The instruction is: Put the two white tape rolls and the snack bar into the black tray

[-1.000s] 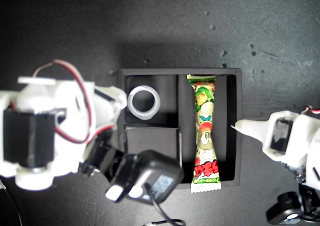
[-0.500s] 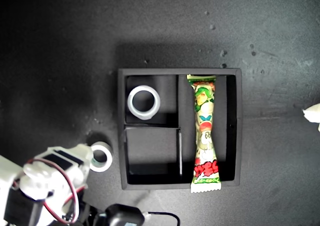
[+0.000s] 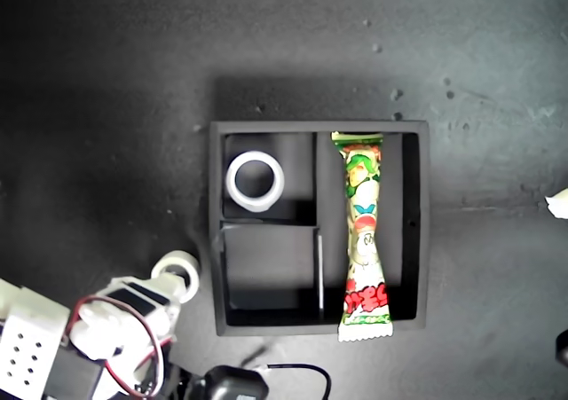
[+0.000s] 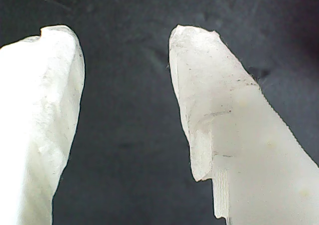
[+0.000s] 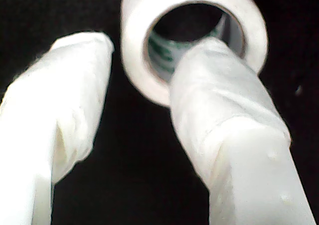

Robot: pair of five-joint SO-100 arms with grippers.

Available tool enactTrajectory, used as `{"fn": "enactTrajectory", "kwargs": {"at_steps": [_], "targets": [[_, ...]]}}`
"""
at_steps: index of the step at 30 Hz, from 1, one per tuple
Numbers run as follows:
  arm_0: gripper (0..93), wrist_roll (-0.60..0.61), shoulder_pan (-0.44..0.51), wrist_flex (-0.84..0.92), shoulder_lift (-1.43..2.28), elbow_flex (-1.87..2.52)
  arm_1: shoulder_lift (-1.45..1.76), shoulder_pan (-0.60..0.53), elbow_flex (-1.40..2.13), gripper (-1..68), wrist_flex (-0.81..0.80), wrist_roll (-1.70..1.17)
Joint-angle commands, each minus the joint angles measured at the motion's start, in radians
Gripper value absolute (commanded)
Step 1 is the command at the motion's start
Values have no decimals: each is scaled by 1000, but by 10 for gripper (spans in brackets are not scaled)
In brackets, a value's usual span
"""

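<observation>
My second gripper (image 5: 144, 85) is spread, one finger poked into the small roll (image 5: 192, 40), which sits on the mat just outside the tray (image 3: 216, 240), so nothing's pinched. Big roll (image 3: 255, 181) and snack bar (image 3: 362, 236) are in. Next I'd squeeze the wall, lift, drop into the empty square. My first gripper (image 4: 124, 110) hangs agape, empty.

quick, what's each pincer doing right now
My first gripper: open, nothing between its fingers, only dark table below.
My second gripper: open, one finger reaching into the smaller tape roll, the other outside it; not clamped yet.
</observation>
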Motion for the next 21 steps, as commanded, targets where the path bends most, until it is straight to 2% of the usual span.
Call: {"fn": "enactTrajectory", "kwargs": {"at_steps": [1, 16, 21], "targets": [[93, -15, 11, -35, 0, 12, 41, -5, -11, 112, -14, 3], [90, -69, 11, -216, -29, 186, 41, -5, 14, 109, -34, 0], [6, -135, -25, -276, 20, 305, 48, 12, 5, 94, -32, 15]]}}
